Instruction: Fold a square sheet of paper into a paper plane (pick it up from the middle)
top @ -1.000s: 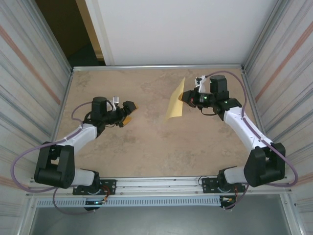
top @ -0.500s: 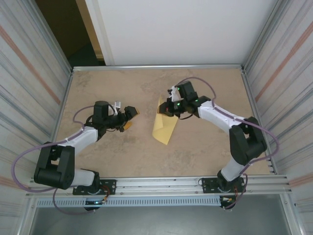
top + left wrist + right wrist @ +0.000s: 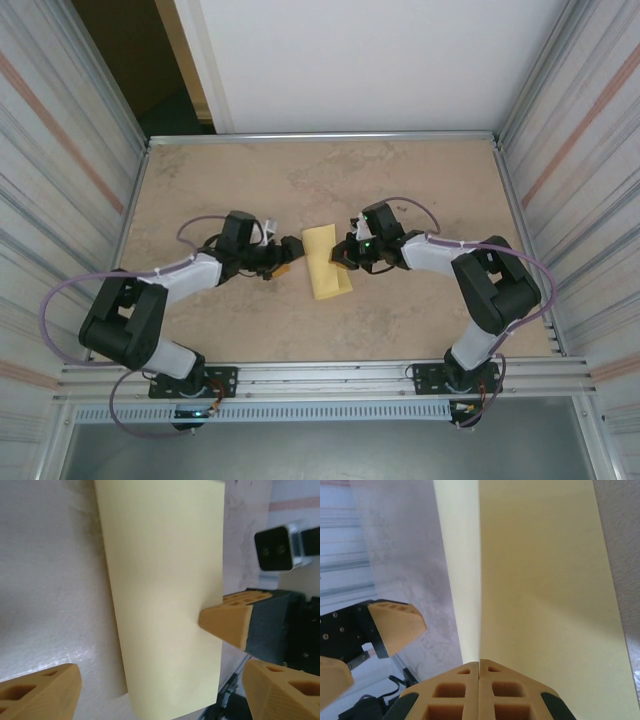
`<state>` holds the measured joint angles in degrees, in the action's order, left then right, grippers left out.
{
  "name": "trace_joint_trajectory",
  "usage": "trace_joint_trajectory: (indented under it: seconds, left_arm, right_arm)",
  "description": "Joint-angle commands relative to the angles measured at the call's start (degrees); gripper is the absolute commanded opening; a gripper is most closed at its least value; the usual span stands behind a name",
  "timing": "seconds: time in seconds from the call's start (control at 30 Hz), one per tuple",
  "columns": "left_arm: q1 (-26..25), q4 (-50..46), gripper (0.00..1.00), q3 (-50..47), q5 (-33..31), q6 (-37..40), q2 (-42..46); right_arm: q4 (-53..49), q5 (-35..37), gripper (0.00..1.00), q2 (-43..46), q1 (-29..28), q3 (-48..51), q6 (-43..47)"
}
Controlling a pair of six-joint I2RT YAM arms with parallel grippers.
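Observation:
The square sheet of paper point(image 3: 327, 262) is pale yellow and doubled over into a narrow rectangle, low over the middle of the table. My right gripper point(image 3: 346, 256) is shut on its right long edge; in the right wrist view the sheet point(image 3: 545, 580) runs straight out from the closed gripper point(image 3: 479, 662). My left gripper point(image 3: 296, 251) is at the sheet's left side, open. In the left wrist view the left gripper point(image 3: 160, 690) spans the sheet point(image 3: 165, 580), one finger on each side, not touching it. The right gripper's fingertips point(image 3: 227, 622) pinch the right edge.
The tan stone-patterned table point(image 3: 230, 180) is boxed in by ribbed metal walls point(image 3: 60, 200) left and right and a white panel at the back. A metal rail point(image 3: 320, 375) runs along the near edge by the arm bases.
The right arm has brought the sheet from the back right down to the table's middle, and it now lies low. The left gripper has reached right to the sheet and its jaws have narrowed slightly.

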<state>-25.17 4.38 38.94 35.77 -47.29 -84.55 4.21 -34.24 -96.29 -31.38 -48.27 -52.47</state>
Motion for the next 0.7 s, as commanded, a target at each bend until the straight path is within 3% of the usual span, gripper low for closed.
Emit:
trace_joint_trajectory:
  seconds: [0.0,0.27,0.67]
  left_arm:
    - [-2.3,-4.8,0.8,4.0,-2.8,4.1,-1.8]
    - [-5.4,-8.2,0.66,8.0,-7.6,2.9,-6.5]
    - [-6.6,-10.0,0.59,15.2,-11.4,4.2,-14.1]
  right_arm:
    - [0.8,0.4,0.0,-0.8,0.7,-1.0,0.1]
    - [-4.5,-1.4,0.0,-4.9,2.7,-6.2,5.0]
    - [-4.5,-3.1,0.0,-10.1,3.2,-9.1,5.5]
